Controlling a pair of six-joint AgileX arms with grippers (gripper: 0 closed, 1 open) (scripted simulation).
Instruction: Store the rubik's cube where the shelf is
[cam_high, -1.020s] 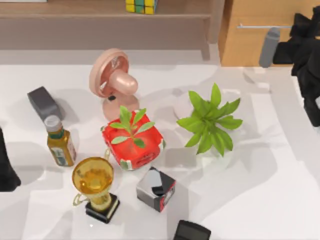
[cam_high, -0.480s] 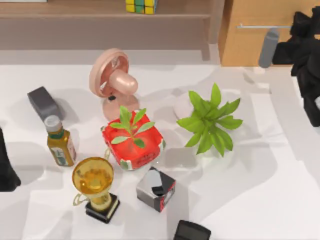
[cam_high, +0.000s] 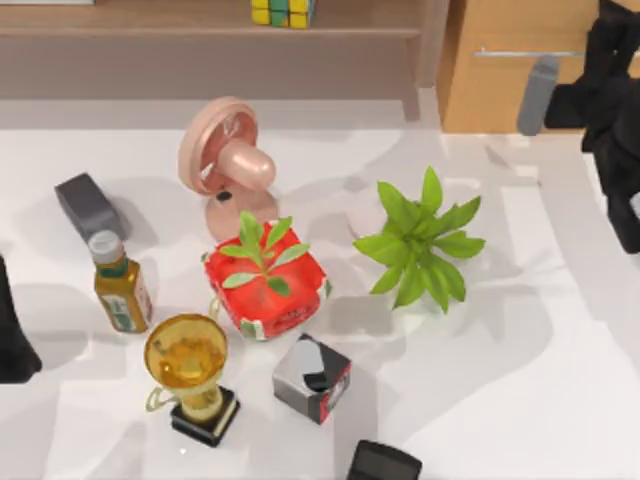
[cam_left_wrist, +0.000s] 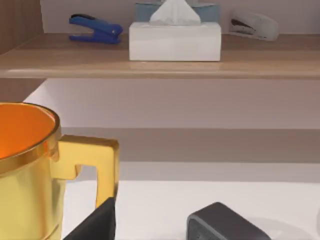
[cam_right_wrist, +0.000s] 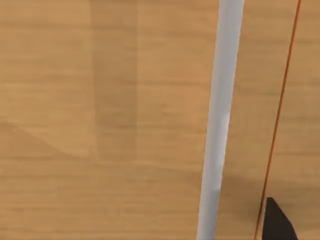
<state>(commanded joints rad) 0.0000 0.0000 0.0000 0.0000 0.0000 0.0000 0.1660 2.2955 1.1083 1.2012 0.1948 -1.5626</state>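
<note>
the right arm (cam_high: 612, 110) has lifted slightly toward the cabinet (cam_high: 500, 90); its finger state cannot be told. the rubik's cube (cam_high: 282, 11) sits on the shelf (cam_high: 150, 18), open table (cam_high: 540, 380) at right.

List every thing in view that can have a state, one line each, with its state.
rubik's cube: resting on the shelf, free of both arms.
drawer cabinet: closed, silver bar handle untouched.
pink fan: upright on the table.
bottle: upright, capped.
gold trophy cup: upright on its black base.
tissue box: a tissue sticking out.
right arm: by the cabinet.
left arm: parked at the left edge.
</note>
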